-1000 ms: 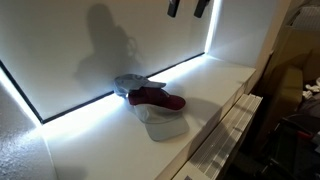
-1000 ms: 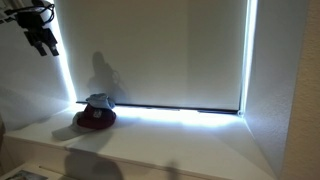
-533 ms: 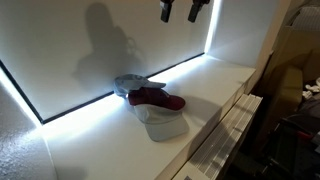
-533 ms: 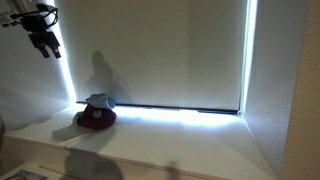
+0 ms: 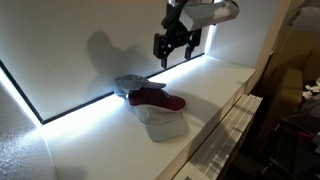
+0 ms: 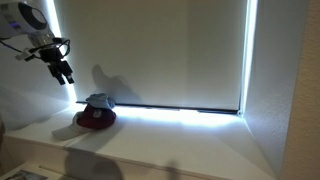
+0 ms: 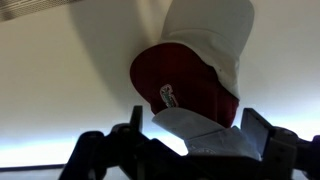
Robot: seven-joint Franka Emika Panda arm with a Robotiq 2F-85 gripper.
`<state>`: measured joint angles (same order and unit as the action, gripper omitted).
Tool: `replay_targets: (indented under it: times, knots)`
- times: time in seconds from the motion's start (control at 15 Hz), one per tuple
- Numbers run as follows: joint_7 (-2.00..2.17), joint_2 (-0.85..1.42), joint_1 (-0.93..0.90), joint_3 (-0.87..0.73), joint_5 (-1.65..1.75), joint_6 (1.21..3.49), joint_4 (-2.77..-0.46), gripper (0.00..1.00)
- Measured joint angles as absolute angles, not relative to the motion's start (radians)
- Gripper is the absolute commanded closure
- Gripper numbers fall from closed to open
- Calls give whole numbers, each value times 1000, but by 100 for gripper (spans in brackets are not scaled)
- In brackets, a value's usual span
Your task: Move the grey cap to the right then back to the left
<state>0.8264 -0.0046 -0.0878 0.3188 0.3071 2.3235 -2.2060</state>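
Against the table's (image 5: pixel 228 84) back edge lies the soft, rounded grey cap (image 5: pixel 128 84), its brim on top of a maroon cap (image 5: pixel 155 98) that overlaps a stiffer-looking pale cap (image 5: pixel 165 123). Dim backlight blurs the fabric. The pincer (image 5: pixel 171 56) hangs well above the grey cap, jaws wide apart, empty.

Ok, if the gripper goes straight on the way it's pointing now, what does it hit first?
Probably the grey cap: the wrist view shows it between the fingers of the open gripper, with the maroon cap just beyond. Depth is unclear.
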Motion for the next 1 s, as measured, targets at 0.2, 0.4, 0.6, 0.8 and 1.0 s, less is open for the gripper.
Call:
replay_targets:
  times: [0.2,0.4,0.6,0.8,1.0]
  knots:
    - [876,35,-110,313,341,2322,-2181,0]
    - [878,34,-142,283,358,2334,-2179,0]
    - [955,72,-171,254,553,2437,-2168,0]
    - [1108,184,-203,202,798,2545,-2120,0]
    - [1204,309,-230,152,893,2598,-2046,0]
